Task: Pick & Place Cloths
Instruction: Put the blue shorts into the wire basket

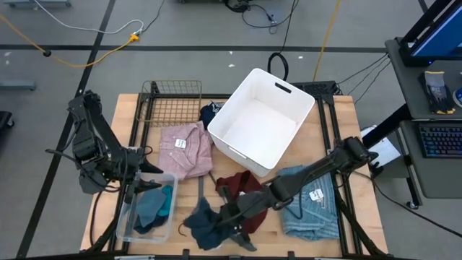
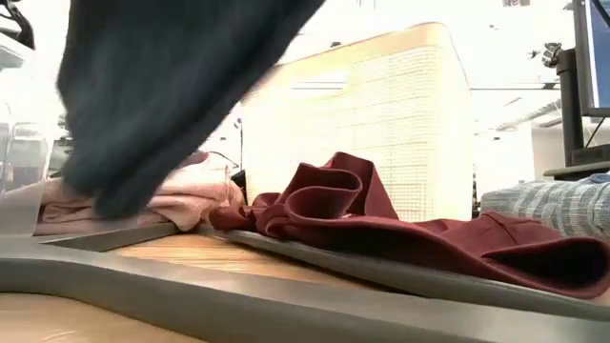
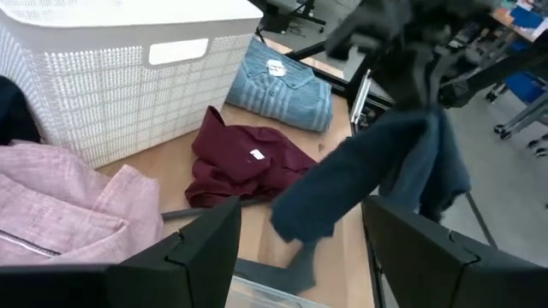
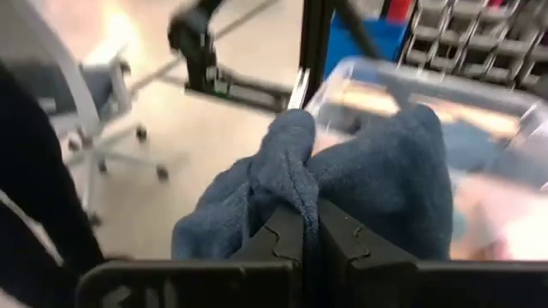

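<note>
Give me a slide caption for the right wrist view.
Right pincer shut on a dark navy cloth, held beside the clear plastic container.

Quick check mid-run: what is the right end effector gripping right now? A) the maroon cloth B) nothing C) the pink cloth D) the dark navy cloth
D: the right end effector is shut on the dark navy cloth, which bunches between its fingers, while the maroon cloth and the pink cloth lie on the table.

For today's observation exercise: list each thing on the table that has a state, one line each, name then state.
Navy cloth: lifted, hanging from the right gripper.
Right gripper: shut on the navy cloth.
Left gripper: open, empty, beside the clear tub.
Maroon cloth: crumpled on the table.
Pink cloth: lying flat.
Blue cloth: folded.
White bin: empty.
</note>
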